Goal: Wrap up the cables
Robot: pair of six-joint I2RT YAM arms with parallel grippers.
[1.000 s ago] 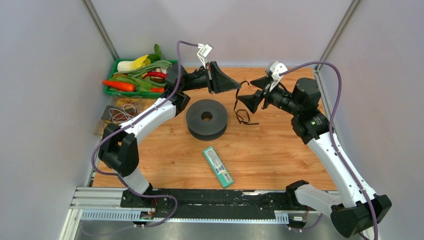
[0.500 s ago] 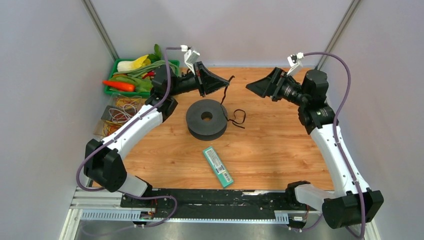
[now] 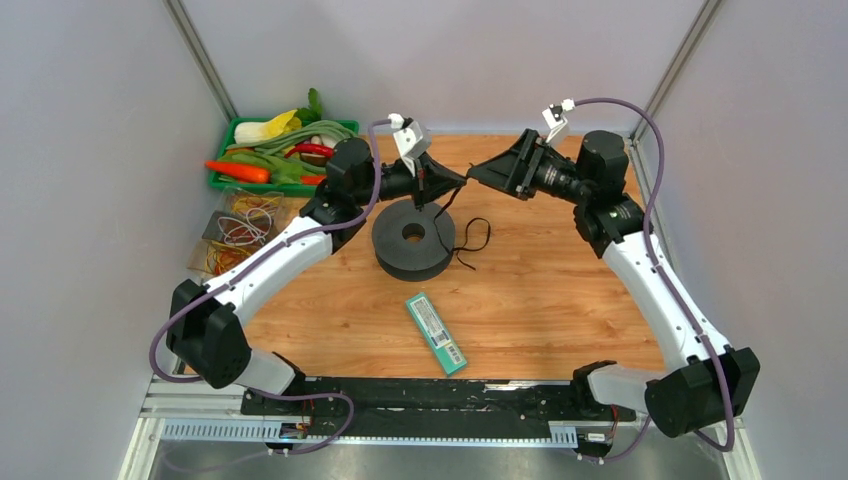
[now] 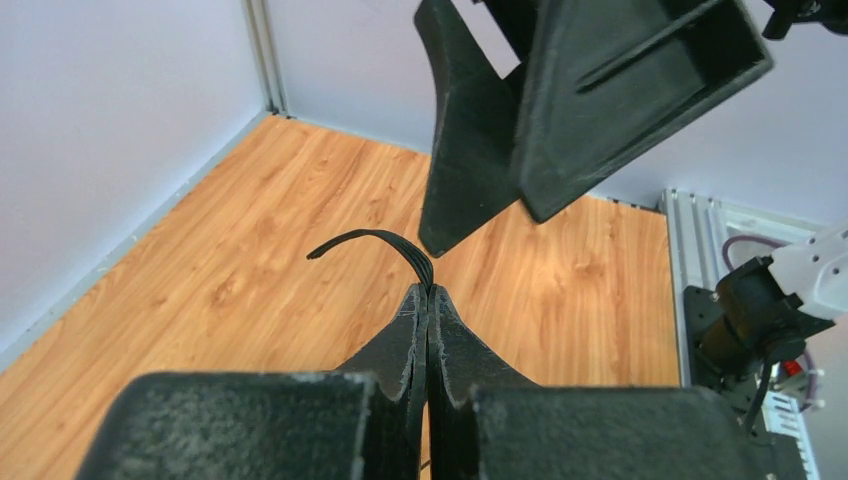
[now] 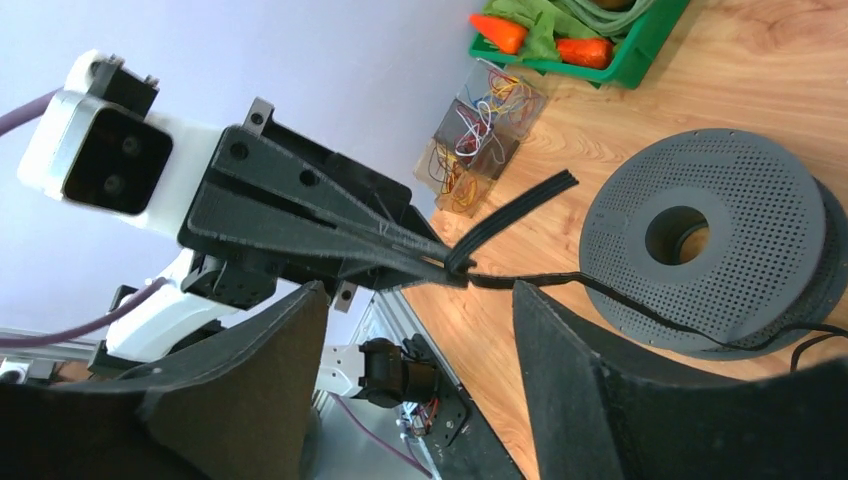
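Cables (image 4: 385, 237) sit clamped in left tool (image 4: 428, 300) above spool (image 3: 395, 252); right tool (image 5: 415, 300) gapes alongside, likely to take the end for winding.

Cannot follow the cables (image 4: 375, 234) below the pinch in the left wrist view; hidden there behind the left gripper (image 4: 428, 292) with its shut jaws. Cannot see the whole right gripper (image 4: 490, 225) either, cropped by that view's top edge. In the right wrist view, lose the spool's (image 5: 740, 200) right side to the frame edge, likewise the green tray (image 5: 640, 60) at the top edge. From above, cannot count the strands: too small.
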